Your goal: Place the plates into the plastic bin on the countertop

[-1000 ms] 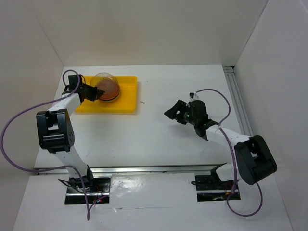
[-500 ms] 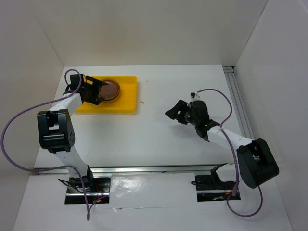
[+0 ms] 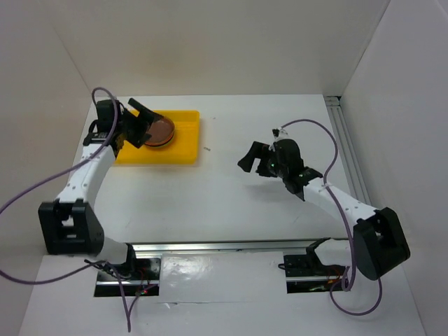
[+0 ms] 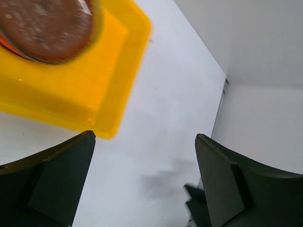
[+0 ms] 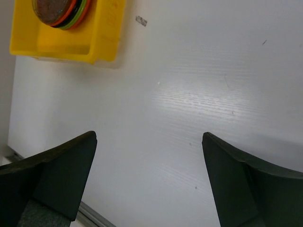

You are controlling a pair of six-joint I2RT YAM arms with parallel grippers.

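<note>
White left arm (image 3: 84,171) and right arm (image 3: 336,203), black joints, purple cables (image 3: 308,121), black fingers (image 5: 52,175).

Light looks bright and even to me, shadows faint. On my left wrist view the plates (image 4: 47,26) at 11 o'clock are smeared with blur; a soft grey shadow sits near 6. On the right wrist view the countertop (image 5: 199,94) carries a pale sheen mid-frame.

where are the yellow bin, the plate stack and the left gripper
yellow bin (image 3: 185,143), top external view, bare floor right of the plates
plate stack (image 3: 159,131), top external view, top plate's middle
left gripper (image 4: 144,139), left wrist view, gap between its open fingertips
</note>
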